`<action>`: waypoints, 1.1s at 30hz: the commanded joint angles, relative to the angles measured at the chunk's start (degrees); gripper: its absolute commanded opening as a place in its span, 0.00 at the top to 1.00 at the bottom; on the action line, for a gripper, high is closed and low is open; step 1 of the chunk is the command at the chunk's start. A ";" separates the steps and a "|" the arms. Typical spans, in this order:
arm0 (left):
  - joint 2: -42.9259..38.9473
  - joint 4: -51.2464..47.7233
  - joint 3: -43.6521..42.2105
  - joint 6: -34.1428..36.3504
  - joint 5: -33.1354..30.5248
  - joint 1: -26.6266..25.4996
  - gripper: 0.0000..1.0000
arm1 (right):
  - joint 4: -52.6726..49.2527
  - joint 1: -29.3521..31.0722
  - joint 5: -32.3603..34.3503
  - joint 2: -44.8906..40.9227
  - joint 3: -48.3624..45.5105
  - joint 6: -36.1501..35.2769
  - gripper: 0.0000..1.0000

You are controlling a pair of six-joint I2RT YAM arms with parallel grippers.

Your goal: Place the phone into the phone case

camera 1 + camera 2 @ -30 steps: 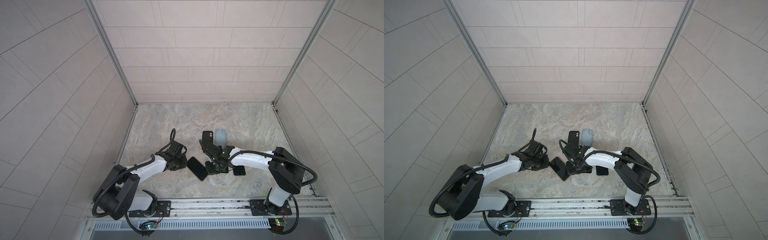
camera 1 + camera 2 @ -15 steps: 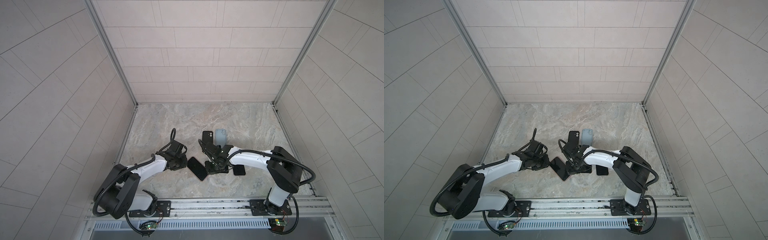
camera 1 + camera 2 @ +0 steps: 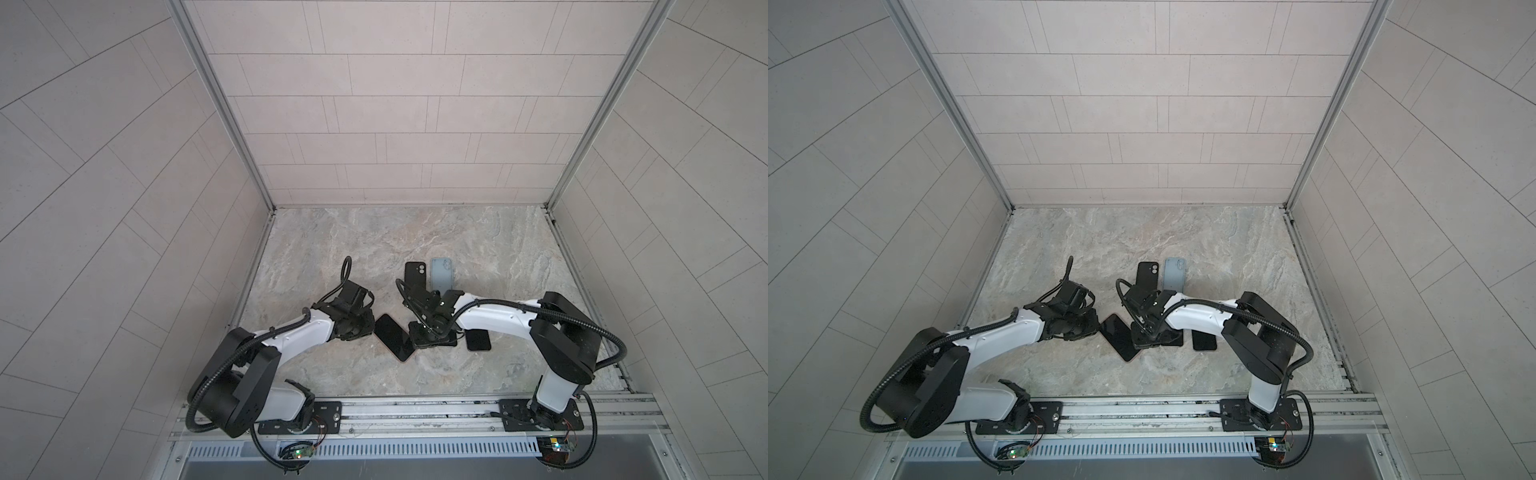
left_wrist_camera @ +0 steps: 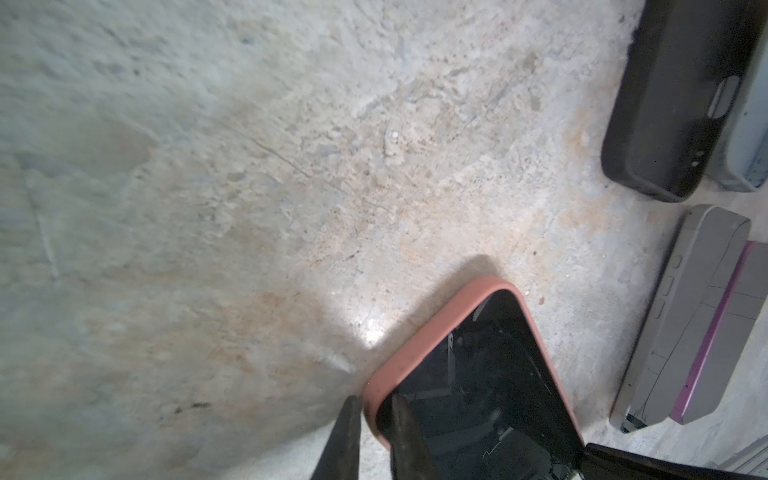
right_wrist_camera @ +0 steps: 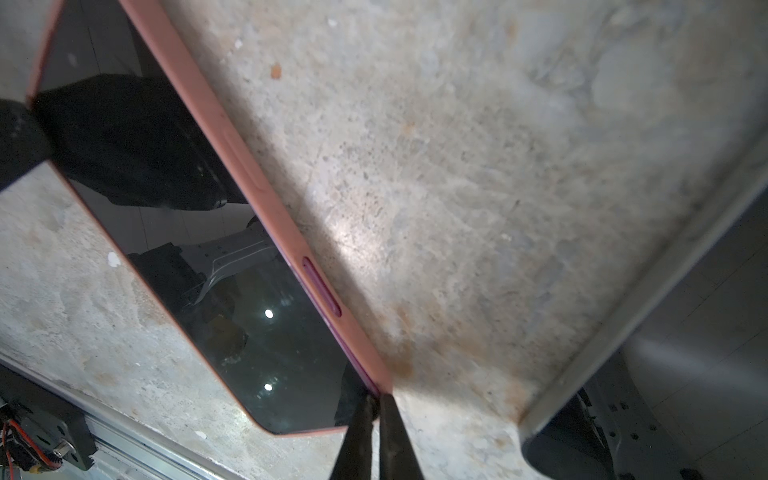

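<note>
The phone lies face up and slantwise on the bench, near the front and between the two arms, its dark glass framed by the salmon phone case. In the right wrist view a thin magenta strip shows between the case rim and the glass close to one corner. Whether the phone sits fully home there I cannot tell.

The left jaws are nearly closed on the case rim at the phone's far corner, with the fingers straddling it, one on the glass and one outside. The right jaws are pinched almost together on the rim along the opposite long edge, near the front corner, and the fingers meet right at the lip.

The left arm stretches low from its base at the front left, forearm angled forward and inward, wrist dipped to the bench. The right arm reaches across from the front right — elbow raised, forearm running towards the middle, wrist turned down over the phone.

Behind the right wrist, a black case and a grey-blue case lie side by side. A dark phone rests just beside the right forearm — apart from the cased one.
</note>
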 commanded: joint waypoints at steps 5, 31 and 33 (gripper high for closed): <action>-4.72 -2.39 0.30 0.00 -0.24 -0.12 0.83 | -4.36 1.43 8.57 -2.98 2.88 -5.87 0.86; -50.74 -44.71 22.06 12.02 -16.40 -0.03 0.60 | -12.09 8.20 10.50 7.51 11.95 -10.31 0.75; -51.97 -43.58 21.73 12.75 -14.81 -0.03 0.60 | -12.59 8.29 11.01 8.68 12.15 -9.79 0.72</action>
